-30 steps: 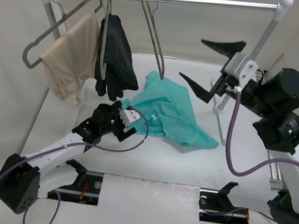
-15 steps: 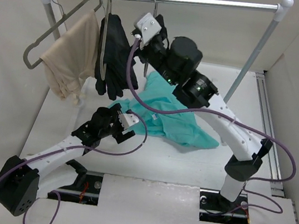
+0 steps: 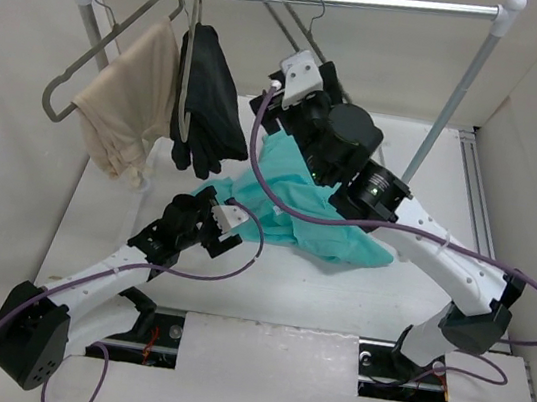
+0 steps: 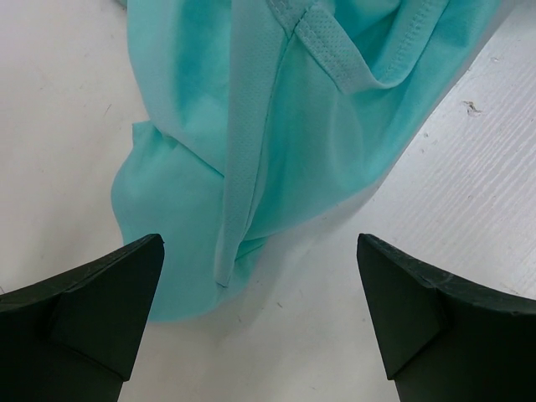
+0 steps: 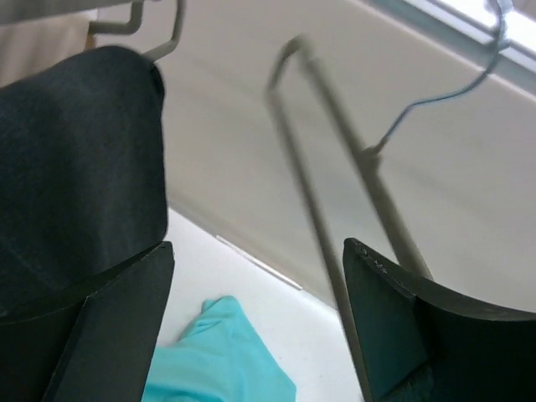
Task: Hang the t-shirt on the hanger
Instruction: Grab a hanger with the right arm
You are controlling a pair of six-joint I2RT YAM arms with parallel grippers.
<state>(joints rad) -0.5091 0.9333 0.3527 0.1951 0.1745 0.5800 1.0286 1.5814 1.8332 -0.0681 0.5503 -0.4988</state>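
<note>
The teal t-shirt (image 3: 297, 210) lies crumpled on the white table; it also shows in the left wrist view (image 4: 276, 126) and the right wrist view (image 5: 218, 360). The bare grey hanger (image 3: 287, 12) hangs by its hook from the rail, swung up and back. In the right wrist view the hanger (image 5: 318, 193) is blurred and passes between the fingers, close to the right one. My right gripper (image 3: 295, 92) (image 5: 258, 247) is open, raised just below the hanger. My left gripper (image 3: 219, 224) (image 4: 260, 251) is open and empty, low at the shirt's left edge.
A metal rail (image 3: 399, 5) spans the back on two posts, the right post (image 3: 456, 98) beside my right arm. A beige garment (image 3: 127, 99) and a black garment (image 3: 208, 101) hang on their own hangers at the left. The black garment (image 5: 75, 167) is beside my right gripper's left finger.
My right arm has swung from the far right across to the rail's middle. The bare hanger has slid right along the rail and tilted up. The left arm has barely moved.
</note>
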